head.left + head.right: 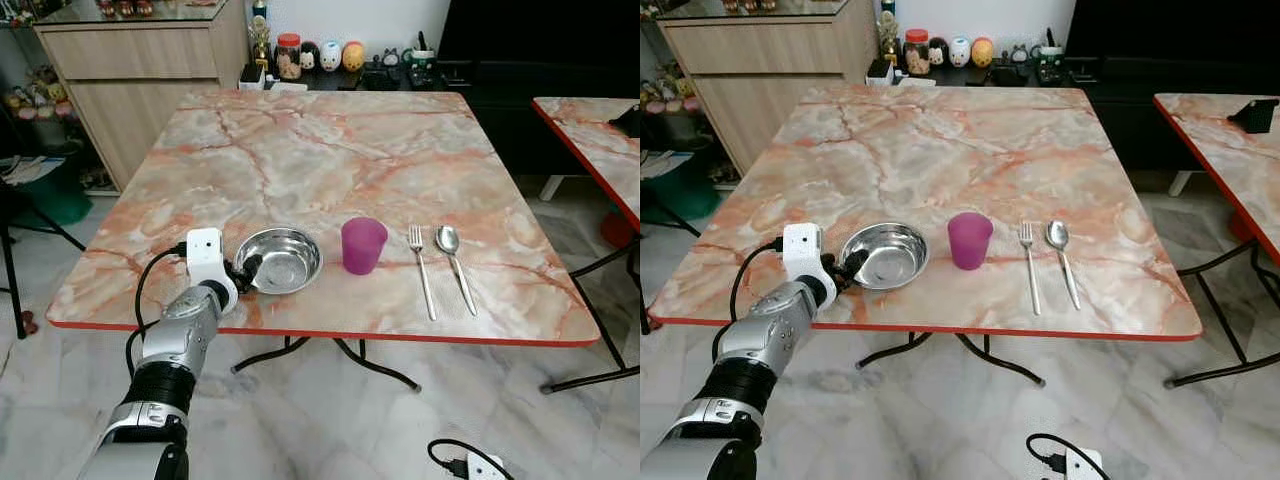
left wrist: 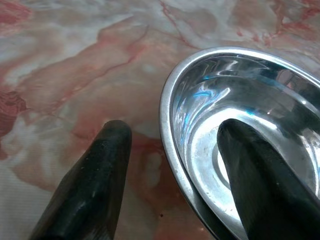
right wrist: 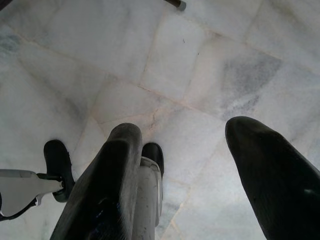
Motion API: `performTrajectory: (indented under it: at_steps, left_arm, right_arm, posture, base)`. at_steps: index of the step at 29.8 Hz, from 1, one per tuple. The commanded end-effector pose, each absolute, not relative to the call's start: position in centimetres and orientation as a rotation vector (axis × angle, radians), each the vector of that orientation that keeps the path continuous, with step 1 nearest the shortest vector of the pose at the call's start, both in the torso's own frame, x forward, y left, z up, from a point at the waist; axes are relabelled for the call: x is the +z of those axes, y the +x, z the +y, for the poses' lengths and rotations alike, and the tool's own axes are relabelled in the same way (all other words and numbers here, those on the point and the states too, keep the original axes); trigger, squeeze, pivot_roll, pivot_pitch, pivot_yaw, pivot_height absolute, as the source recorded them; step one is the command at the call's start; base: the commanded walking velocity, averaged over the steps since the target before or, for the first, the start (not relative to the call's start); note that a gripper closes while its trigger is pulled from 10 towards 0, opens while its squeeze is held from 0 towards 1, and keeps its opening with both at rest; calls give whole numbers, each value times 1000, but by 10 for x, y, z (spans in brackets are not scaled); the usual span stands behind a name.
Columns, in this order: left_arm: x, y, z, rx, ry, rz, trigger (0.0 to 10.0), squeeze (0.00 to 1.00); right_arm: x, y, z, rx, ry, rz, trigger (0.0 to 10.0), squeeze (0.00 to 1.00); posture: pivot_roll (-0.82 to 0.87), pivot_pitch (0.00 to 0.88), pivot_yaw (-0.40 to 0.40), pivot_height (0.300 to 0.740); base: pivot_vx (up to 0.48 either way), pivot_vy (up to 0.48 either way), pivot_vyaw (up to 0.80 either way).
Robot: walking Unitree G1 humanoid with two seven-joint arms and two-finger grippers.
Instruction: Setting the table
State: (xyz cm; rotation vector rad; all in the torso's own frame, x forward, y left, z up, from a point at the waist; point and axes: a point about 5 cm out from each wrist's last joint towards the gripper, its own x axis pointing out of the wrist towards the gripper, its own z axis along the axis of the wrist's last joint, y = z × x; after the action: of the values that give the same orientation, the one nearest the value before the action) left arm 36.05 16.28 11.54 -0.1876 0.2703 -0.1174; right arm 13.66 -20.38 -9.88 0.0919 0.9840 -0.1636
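Straddling bowl (image 1: 279,259) rim, left claw (image 2: 172,137) parted.

1. Table (image 1: 330,150): marble pattern in pale grey-white with salmon-orange veins; red edge band.
2. Bowl (image 1: 279,260): polished silver metal, mirror-like inside.
3. Cup (image 1: 362,245): translucent purple-magenta.
4. Fork (image 1: 422,270) and spoon (image 1: 455,265): plain silver.
5. Left gripper (image 2: 170,145): matt black fingers (image 2: 95,185); white wrist block, silver arm.
6. Right gripper (image 3: 182,150): black fingers.
7. Floor (image 1: 330,420): pale grey-white marble tiles.
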Motion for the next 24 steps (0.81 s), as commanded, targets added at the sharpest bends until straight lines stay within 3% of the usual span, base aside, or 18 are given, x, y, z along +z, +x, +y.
performTrajectory:
  at_steps: [1,24]
  left_arm:
    - [117,362,162,-121,-182,281,0,0]
    - [118,361,167,-108,-183,271,0,0]
  right_arm:
    - [-100,135,-203,-167,100,992,10000,0]
    - [-100,134,-202,-159,95,997,10000,0]
  posture:
    - [45,26,-10,740]
    - [49,0,-7,740]
  base:
    - [0,0,0]
    - [0,0,0]
